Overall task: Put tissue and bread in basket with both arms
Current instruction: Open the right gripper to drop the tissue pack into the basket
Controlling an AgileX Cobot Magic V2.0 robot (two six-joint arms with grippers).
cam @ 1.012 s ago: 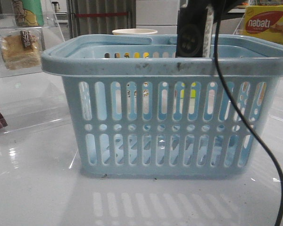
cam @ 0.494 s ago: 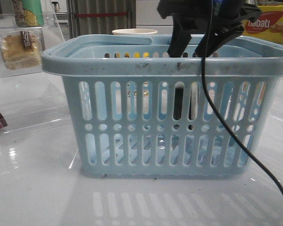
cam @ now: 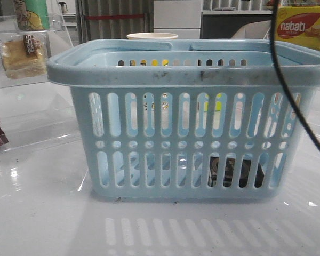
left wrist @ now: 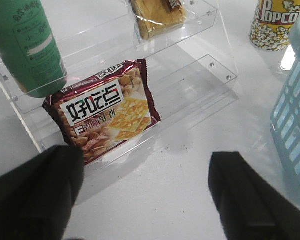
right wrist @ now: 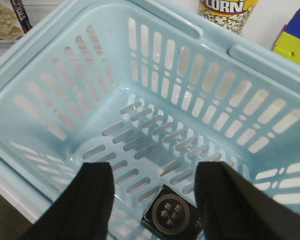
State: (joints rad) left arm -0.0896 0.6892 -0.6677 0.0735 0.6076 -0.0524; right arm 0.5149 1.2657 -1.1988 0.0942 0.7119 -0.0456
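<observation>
The light blue basket (cam: 186,74) stands mid-table. The black tissue pack (right wrist: 172,212) with its grey ring mark lies on the basket floor near a corner, and it shows through the lower slots in the front view (cam: 234,172). My right gripper (right wrist: 154,175) is open and empty, above the pack inside the basket's opening. The wrapped bread (cam: 22,53) sits on the clear shelf's upper step at the far left, and it also shows in the left wrist view (left wrist: 157,15). My left gripper (left wrist: 145,157) is open and empty over the bare table in front of the shelf.
A clear acrylic shelf (left wrist: 210,70) holds a brown-and-white biscuit packet (left wrist: 105,112) and a green can (left wrist: 25,45). A popcorn cup (left wrist: 277,22) stands behind the basket. A yellow nabati box (cam: 304,29) is at the back right. A black cable (cam: 293,101) hangs in front of the basket's right side.
My right gripper lowered the tissue pack into the basket, opened, and rose out of the front view. The pack now lies on the basket floor.
</observation>
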